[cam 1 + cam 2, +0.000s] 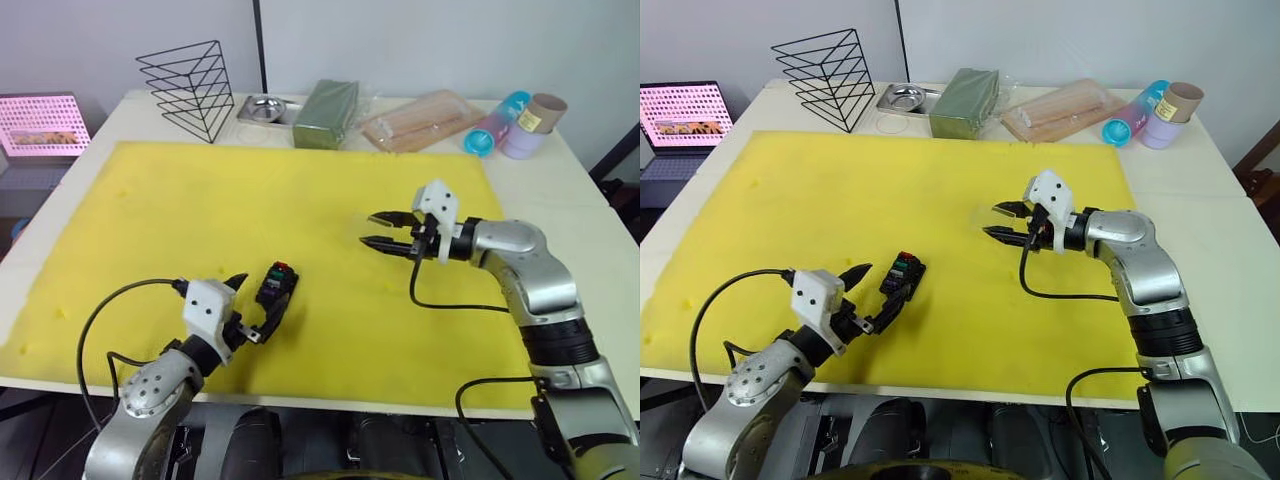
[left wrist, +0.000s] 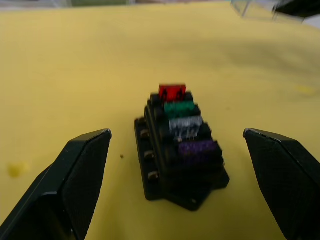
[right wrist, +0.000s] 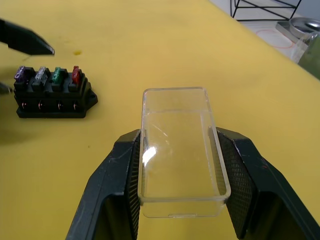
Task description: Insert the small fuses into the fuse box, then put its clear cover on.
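Now the fuse box [image 2: 177, 150] sits on the yellow foam mat [image 1: 200, 210], with red, green, pale and purple fuses [image 2: 183, 119] seated in a row. The left gripper [image 2: 177, 165] brackets it, fingers spread wide and apparently not touching. The right gripper [image 3: 177, 185], well apart, pinches the clear cover [image 3: 180, 155] by its long sides. To finish well, it should probably carry the cover level, open side down, and square it over the box before pressing. A wire rack [image 1: 190, 88] and a steel dish [image 1: 262, 108] stand along the table's far edge.
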Robot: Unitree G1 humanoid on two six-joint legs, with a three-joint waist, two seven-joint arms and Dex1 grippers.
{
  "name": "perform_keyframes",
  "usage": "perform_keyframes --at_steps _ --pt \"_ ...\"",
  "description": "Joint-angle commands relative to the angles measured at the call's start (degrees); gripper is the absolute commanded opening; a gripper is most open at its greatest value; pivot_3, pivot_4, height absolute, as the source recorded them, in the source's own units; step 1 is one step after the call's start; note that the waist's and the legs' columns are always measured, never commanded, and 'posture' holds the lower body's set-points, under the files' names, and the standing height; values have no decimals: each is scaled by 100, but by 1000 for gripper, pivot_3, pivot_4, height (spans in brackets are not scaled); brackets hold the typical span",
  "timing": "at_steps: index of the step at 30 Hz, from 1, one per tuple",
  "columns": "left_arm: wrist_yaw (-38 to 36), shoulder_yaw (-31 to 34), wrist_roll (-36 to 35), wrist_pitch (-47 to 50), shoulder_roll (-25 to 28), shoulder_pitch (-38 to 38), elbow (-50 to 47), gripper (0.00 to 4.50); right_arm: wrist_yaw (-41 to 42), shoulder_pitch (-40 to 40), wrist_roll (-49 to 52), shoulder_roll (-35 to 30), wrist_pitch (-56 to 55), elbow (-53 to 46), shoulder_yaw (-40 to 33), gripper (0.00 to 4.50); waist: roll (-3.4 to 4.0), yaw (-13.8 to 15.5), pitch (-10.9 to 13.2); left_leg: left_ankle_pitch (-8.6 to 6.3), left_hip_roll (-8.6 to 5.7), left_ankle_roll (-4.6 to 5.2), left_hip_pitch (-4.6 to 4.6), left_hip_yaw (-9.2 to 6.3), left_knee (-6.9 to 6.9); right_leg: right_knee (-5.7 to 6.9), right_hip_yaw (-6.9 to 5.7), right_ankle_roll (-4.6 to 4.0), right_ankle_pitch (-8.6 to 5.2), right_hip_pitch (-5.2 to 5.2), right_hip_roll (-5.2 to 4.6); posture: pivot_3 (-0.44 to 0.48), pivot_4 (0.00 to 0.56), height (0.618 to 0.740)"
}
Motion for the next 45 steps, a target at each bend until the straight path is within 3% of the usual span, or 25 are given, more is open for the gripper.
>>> perform_keyframes --at_steps 1,11,23,26,29,35,40,45 --pt "172 -386 363 -314 -184 -4 73 4500 -58 -79 155 -136 111 -351 -192 1810 0 5 0 0 -1 0 0 1 0 0 0 0 0 0 -1 0 150 740" --pt "1101 -665 1322 -564 -801 -147 605 4500 -120 -111 310 -373 514 -563 -260 1810 0 1 0 0 -1 1 0 0 1 0 0 0 0 1 -1 0 150 740" --pt "1253 -898 1471 -273 -1138 70 762 4500 -114 -205 372 -570 663 -597 -232 1810 3 -2 -1 -1 -1 3 2 0 1 0 0 0 0 1 -1 0 150 740" --pt "1283 -874 1460 -279 -1198 51 797 3909 -113 -261 382 -572 710 -592 -227 1810 3 3 -2 -1 -1 3 2 0 1 0 0 1 0 2 -2 0 150 740" --pt "1266 -885 1465 -271 -1204 40 818 2881 -101 -254 377 -588 679 -563 -236 1810 4 3 -2 -1 -2 3 2 0 1 0 0 1 0 3 -2 0 150 740" --pt "1322 -770 1484 -268 -1241 22 860 2822 -97 -156 389 -584 581 -502 -294 1810 6 4 -3 -1 -3 3 3 0 1 -1 0 1 0 4 -2 0 150 740" --pt "499 -383 1151 -557 -601 -294 827 2822 -86 -36 404 -602 484 -472 -334 1810 5 0 -3 -1 -2 3 4 -2 1 0 0 0 0 4 0 0 150 740" --pt "-2209 158 -314 -787 954 -1205 1452 2822 86 -85 420 -613 340 -342 -285 1810 8 -1 -1 -1 1 3 9 -5 -2 5 -5 -1 -1 3 8 0 150 740"
